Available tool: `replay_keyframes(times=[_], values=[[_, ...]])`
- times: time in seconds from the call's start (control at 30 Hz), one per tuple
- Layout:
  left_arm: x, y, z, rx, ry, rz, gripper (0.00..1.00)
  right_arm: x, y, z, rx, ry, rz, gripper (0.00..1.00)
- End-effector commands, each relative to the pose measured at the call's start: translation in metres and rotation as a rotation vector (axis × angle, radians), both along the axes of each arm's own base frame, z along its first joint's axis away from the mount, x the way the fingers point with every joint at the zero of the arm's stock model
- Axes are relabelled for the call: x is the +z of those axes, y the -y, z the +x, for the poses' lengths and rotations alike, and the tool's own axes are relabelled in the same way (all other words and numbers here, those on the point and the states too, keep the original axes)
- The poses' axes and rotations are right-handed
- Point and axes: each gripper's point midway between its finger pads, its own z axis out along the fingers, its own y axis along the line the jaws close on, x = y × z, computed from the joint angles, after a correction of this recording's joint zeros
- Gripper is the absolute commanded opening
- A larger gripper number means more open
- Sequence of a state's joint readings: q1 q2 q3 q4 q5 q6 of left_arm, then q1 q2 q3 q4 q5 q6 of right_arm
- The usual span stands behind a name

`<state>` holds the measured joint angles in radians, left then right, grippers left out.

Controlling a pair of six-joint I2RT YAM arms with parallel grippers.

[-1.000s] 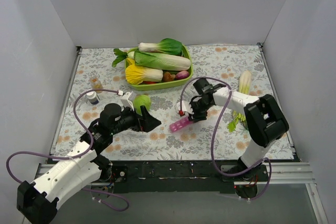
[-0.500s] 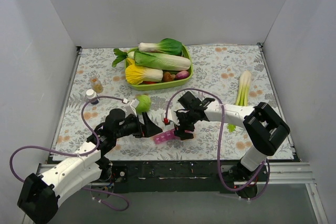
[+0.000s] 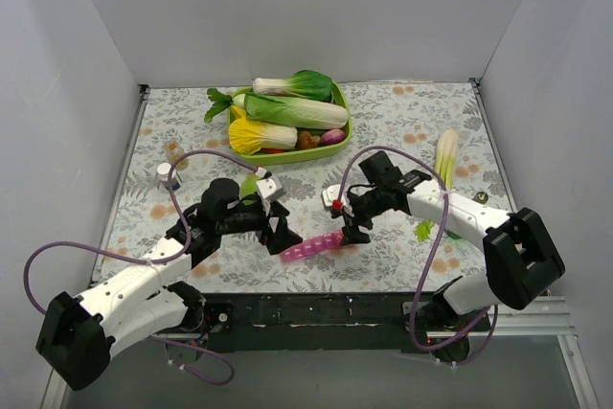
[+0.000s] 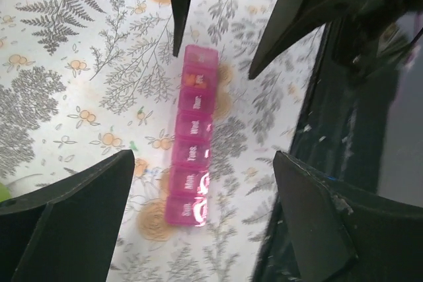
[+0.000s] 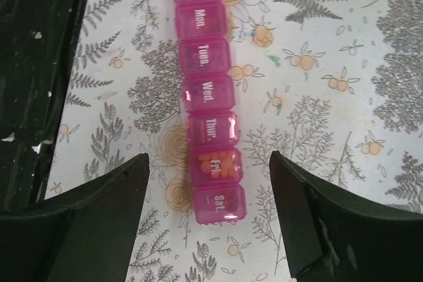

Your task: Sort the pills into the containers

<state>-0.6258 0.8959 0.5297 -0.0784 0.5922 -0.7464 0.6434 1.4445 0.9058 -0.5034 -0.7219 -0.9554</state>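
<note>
Pink organiser strip (image 5: 206, 94) lies flat on the floral cloth (image 3: 402, 131) nr the front edge, between both arms, lids down, day labels Sun thru Sat readable. Pills (image 5: 215, 164): I see an orange cluster in the Fri compartment only; the rest look plain pink. L gripper (image 3: 283, 233) has jaws wide apart, fingers either side of the Sun end, gripping nothing. R gripper (image 3: 352, 229) likewise spread, straddling the Sat/Fri end, not clamped on it. Can't tell how high either sits above the strip. Green veg tray (image 3: 347, 122) is well apart at the back.
</note>
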Motion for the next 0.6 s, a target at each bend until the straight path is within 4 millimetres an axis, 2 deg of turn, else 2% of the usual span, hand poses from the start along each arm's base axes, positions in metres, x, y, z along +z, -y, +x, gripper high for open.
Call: replay_keyframes(times=[0.0,0.03,0.13,0.27,0.43,0.57], values=[[-0.036,-0.003,0.003,-0.215,0.348,0.217,0.88,0.002,-0.006,-0.014,0.142,0.114,0.114,0.81],[-0.055,-0.008,-0.001,-0.242,0.354,0.259,0.88,-0.007,-0.003,-0.017,0.146,0.129,0.105,0.81],[-0.078,-0.005,-0.005,-0.300,0.406,0.325,0.88,-0.011,-0.007,-0.011,0.177,0.215,0.121,0.82],[-0.092,-0.001,0.003,-0.301,0.427,0.365,0.88,-0.026,-0.013,-0.005,0.194,0.262,0.096,0.82],[-0.106,0.005,0.002,-0.347,0.398,0.391,0.88,-0.031,-0.022,-0.001,0.195,0.288,0.096,0.82],[-0.121,0.008,-0.004,-0.372,0.352,0.421,0.84,-0.043,-0.024,-0.003,0.196,0.275,0.060,0.81]])
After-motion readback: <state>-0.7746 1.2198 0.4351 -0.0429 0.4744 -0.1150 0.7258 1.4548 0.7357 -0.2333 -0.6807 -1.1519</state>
